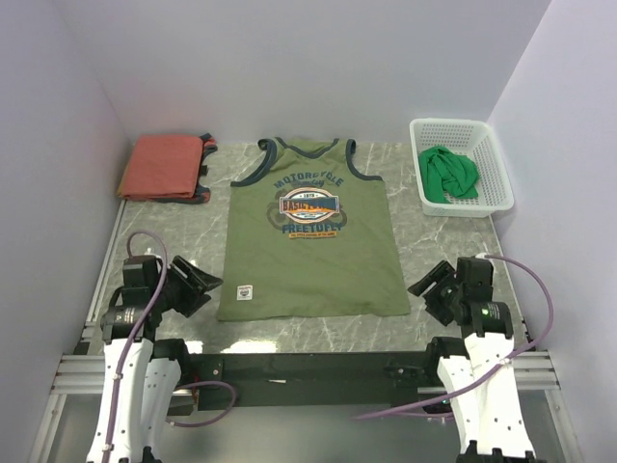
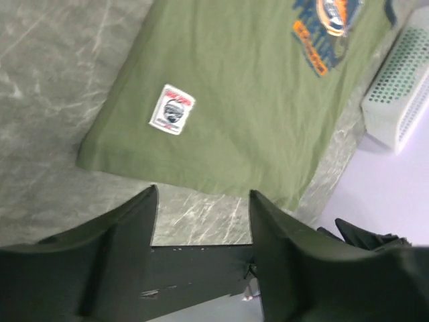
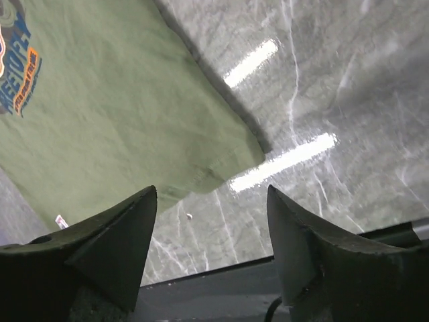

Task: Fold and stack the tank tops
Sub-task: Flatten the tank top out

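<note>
**A:** So, which step is it on with the folding?

**B:** Looks like the fold hasn't begun. The olive tank top [image 1: 308, 241] lies flat, graphic up, mid-tabletop [image 1: 318, 333], hem toward the arms. The rust-red top [image 1: 162, 166] sits far left, folded into a neat slab. The bright green top [image 1: 448, 174] is bunched in the white mesh basket [image 1: 487, 135], far right.

**A:** And the hands?

**B:** Both are empty with fingers spread. The left hand [image 1: 204, 283] hovers just beside the bottom-left hem corner, and the right hand [image 1: 424, 282] is by the bottom-right one. My guess is the next move is to pinch both corners and carry the hem up toward the neckline. The cloth looks thin and limp, and the marble-look surface looks glossy, so the fingers need to catch the hem edge cleanly.
</note>
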Tool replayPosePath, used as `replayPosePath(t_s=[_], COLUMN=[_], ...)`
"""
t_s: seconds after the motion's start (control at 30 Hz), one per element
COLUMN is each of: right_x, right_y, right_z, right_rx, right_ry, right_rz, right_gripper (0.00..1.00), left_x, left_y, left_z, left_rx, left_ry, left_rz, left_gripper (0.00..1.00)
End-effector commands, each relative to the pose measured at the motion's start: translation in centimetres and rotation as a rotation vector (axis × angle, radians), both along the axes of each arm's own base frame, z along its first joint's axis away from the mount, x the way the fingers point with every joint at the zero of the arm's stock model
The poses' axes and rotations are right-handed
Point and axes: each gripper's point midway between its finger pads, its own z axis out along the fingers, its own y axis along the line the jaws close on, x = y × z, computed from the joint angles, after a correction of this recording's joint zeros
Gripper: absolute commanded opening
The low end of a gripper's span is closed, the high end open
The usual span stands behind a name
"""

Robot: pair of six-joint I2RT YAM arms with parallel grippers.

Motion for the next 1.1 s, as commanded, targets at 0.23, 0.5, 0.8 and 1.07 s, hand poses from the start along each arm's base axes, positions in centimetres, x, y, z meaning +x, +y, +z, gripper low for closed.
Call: replayPosePath(t_s=[0.23, 0.5, 0.8, 1.07], right_x=[3.5, 3.3, 2.0, 0.8], right_y=[7.5, 29.1, 46.9, 50.5], right_z=[5.5, 7.9, 3.6, -1.1], right_rx=[0.125, -0.164, -0.152, -0.158], right_ry=[-0.261, -0.260, -0.210, -0.133], right_rz=[0.237, 0.636, 0.865, 0.909], right_gripper=[0.72, 0.60, 0.45, 0.41], left_x=[7.7, 16.8, 17.6, 18.0], left_y=[1.4, 3.8, 8.0, 7.5], left_z=[9.7, 15.6, 23.9, 23.5], left_rx=[0.061, 0.060, 0.163, 0.113], left_ry=[-0.322, -0.360, -0.492, -0.517], left_rz=[0.037, 0.059, 0.120, 0.108], left_gripper=[0.70, 0.63, 0.64, 0.62])
